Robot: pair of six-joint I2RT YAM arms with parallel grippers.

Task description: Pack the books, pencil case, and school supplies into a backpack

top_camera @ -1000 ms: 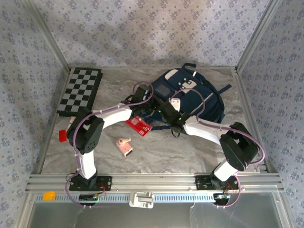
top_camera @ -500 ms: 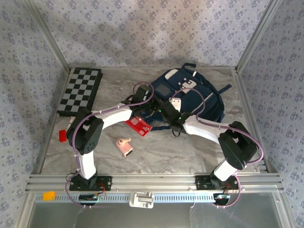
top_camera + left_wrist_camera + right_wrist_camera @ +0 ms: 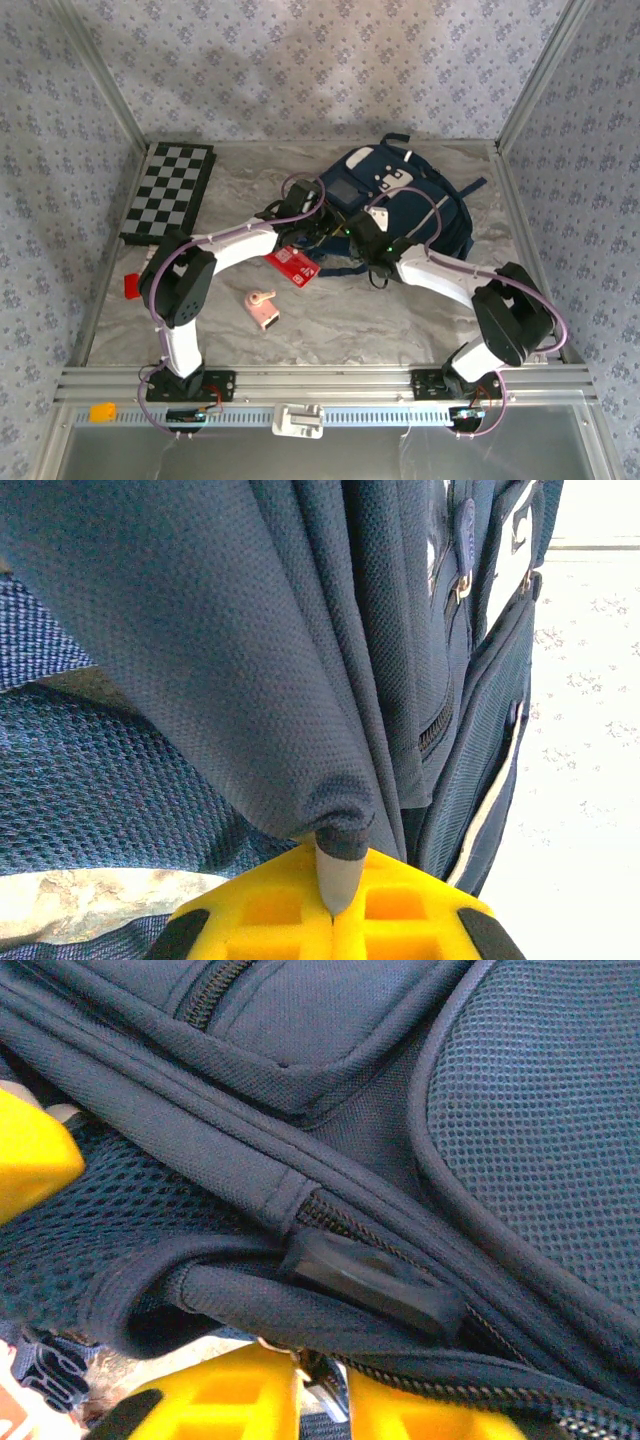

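Observation:
The navy backpack [image 3: 405,200] lies flat at the back right of the table. My left gripper [image 3: 335,905] is shut on a pinched fold of its fabric [image 3: 340,830] with a grey tab, at the near left edge of the backpack [image 3: 200,630]. My right gripper [image 3: 325,1390] is right beside it, jaws closed to a narrow gap on a small metal zipper pull [image 3: 322,1392] below a black rubber tab [image 3: 375,1280]. The red pencil case [image 3: 292,262] lies just left of both grippers. The pink gadget [image 3: 262,307] lies nearer the front. The books are out of view.
A checkered board [image 3: 168,192] lies at the back left, and a small red block [image 3: 132,285] sits by the left rail. An orange piece [image 3: 101,411] and a white piece [image 3: 298,420] rest on the front ledge below the arm bases.
My right arm has shifted a little to the right along the backpack's near edge, and its jaws have narrowed. The left arm has held still with its grip.

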